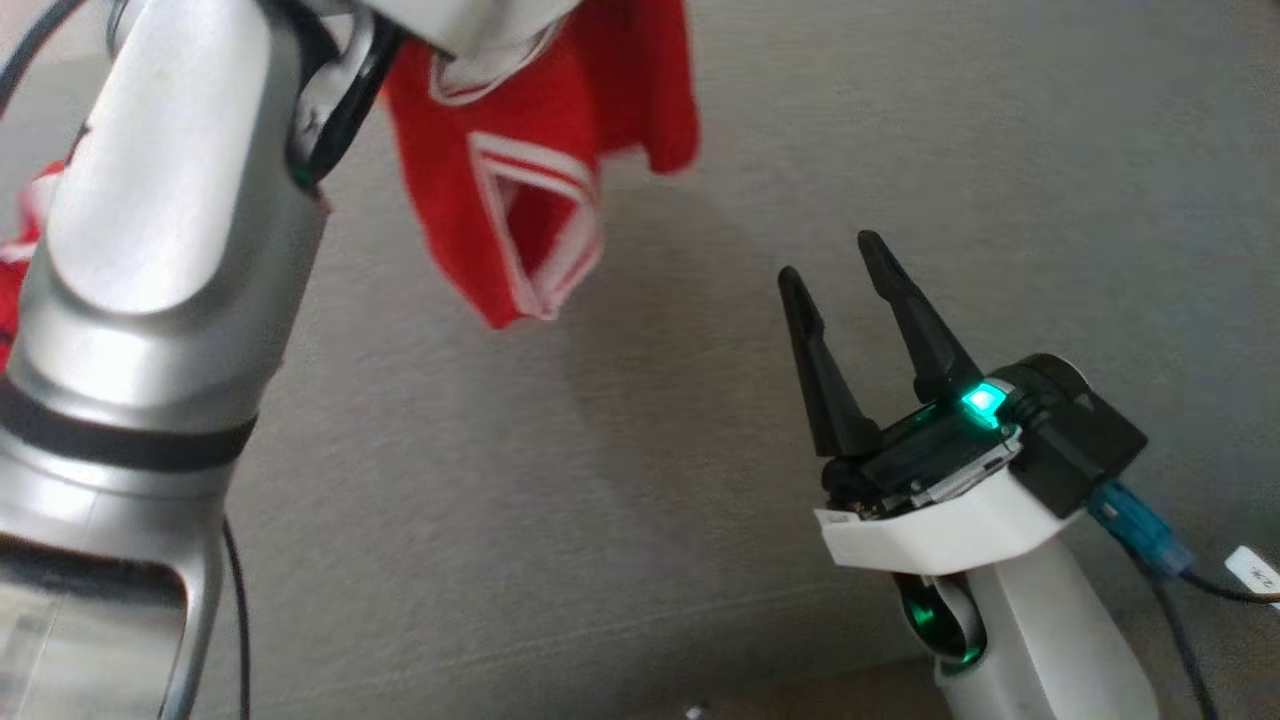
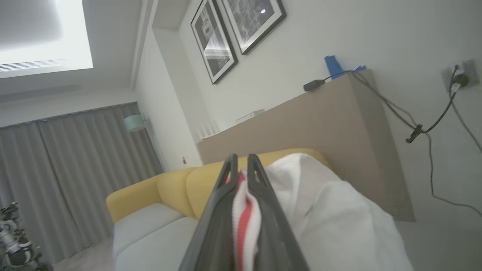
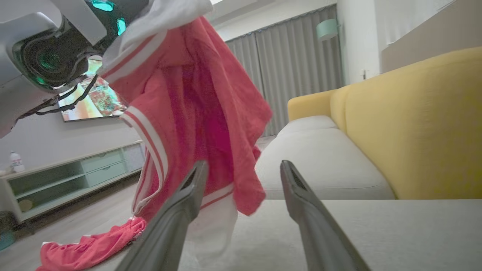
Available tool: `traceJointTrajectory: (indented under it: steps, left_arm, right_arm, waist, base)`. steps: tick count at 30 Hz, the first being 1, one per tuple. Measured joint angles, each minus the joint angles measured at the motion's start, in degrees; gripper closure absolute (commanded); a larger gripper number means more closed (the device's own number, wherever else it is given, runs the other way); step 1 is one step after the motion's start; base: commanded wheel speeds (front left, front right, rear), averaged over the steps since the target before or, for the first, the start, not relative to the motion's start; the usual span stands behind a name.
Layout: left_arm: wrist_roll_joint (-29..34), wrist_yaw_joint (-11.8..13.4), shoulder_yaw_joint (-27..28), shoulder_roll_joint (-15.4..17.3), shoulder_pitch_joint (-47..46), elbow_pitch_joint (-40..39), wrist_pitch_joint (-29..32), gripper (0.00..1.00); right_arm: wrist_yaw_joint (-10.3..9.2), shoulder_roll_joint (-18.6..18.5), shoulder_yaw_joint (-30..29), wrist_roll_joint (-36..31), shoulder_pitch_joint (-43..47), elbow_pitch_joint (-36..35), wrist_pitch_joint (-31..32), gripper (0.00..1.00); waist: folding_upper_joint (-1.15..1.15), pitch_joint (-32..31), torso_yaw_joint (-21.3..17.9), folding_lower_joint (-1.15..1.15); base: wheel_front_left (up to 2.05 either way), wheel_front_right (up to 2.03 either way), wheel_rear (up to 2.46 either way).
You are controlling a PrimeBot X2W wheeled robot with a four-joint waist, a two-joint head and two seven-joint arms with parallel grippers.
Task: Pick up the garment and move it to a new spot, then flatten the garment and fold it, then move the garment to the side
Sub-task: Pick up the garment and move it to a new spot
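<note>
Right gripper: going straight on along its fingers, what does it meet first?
Likely the hanging red jersey with striped trim, just ahead of the right gripper; depth is unclear, it may pass to the grey sofa cushion.

There were 2 red garments: the garment [image 1: 530, 150] at the head view's upper centre and 1 smaller red garment [image 3: 90, 246] at the right wrist view's lower left. There were 2 tools, the left tool [image 2: 241, 156] and the right tool [image 1: 830, 258], each with 2 fingers. Also counted: 2 framed pictures [image 2: 214, 37] [image 2: 254, 19], 1 yellow sofa [image 3: 414, 131], 1 lamp [image 3: 327, 29], 1 bottle [image 3: 16, 162].
</note>
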Motion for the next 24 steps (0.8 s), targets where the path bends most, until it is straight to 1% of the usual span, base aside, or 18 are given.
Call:
traceJointTrajectory:
  steps: [4, 9, 12, 14, 19, 20, 21, 22, 24]
  left_arm:
    - [-0.91, 0.01, -1.78, -1.94, -3.14, 0.26, 0.35, 1.0]
    - [-1.29, 0.0, -5.81, -4.47, -5.21, 5.25, 0.42, 1.0]
    - [-1.35, 0.0, -8.28, -5.69, -5.2, 10.23, 1.56, 1.0]
    - [-0.59, 0.0, -9.81, -5.63, -5.17, 14.19, 1.15, 1.0]
    - [0.54, 0.09, -11.11, -4.9, -4.53, 25.17, -3.0, 1.0]
    - [0.85, 0.11, -11.26, -4.9, -4.42, 26.89, -3.78, 0.66]
    - [1.01, 0.33, -11.48, -4.97, -4.38, 28.4, -4.6, 0.22]
    - [1.01, 0.51, -11.63, -5.1, -4.41, 29.72, -5.22, 0.0]
    - [1.26, 1.01, -11.91, -5.37, -4.41, 31.79, -5.88, 0.0]
  right_arm:
    - [0.0, 0.09, -0.01, 2.08, -0.06, -1.57, 0.01, 0.0]
    - [0.0, 0.14, 0.63, 3.91, -0.43, -3.48, -0.04, 0.0]
    - [0.0, 0.15, 0.96, 4.7, -1.47, -5.17, -0.05, 0.0]
    - [0.0, 0.19, 1.57, 5.88, -2.72, -6.11, -0.05, 0.0]
    - [0.0, 0.4, 3.71, 7.55, -5.1, -7.73, -0.05, 0.0]
    - [0.0, 0.42, 3.72, 7.57, -5.14, -7.94, -0.05, 0.0]
    - [0.0, 0.43, 3.67, 7.65, -5.14, -8.05, -0.05, 0.0]
    - [0.0, 0.44, 3.64, 7.65, -5.14, -8.09, -0.05, 0.0]
    - [0.0, 0.46, 3.61, 7.64, -5.14, -8.09, -0.05, 0.0]
  waist:
    - [0.0, 0.02, -5.33, 0.0]
    - [0.0, 1.61, -11.46, 0.0]
    - [0.0, 4.2, -14.0, 0.0]
    - [0.0, 6.42, -15.32, 0.0]
    - [0.0, 12.0, -18.99, 0.0]
    - [0.0, 13.01, -19.69, 0.0]
    - [0.0, 14.0, -20.35, 0.0]
    - [0.0, 14.91, -20.92, 0.0]
    - [0.0, 16.57, -21.87, 0.0]
  base:
    - [0.0, 0.0, 0.0]
    - [0.0, 0.0, 0.0]
    - [0.0, 0.0, 0.0]
    - [0.0, 0.0, 0.0]
    - [0.0, 0.0, 0.0]
    - [0.0, 0.0, 0.0]
    - [0.0, 0.0, 0.0]
    - [0.0, 0.0, 0.0]
    - [0.0, 0.0, 0.0]
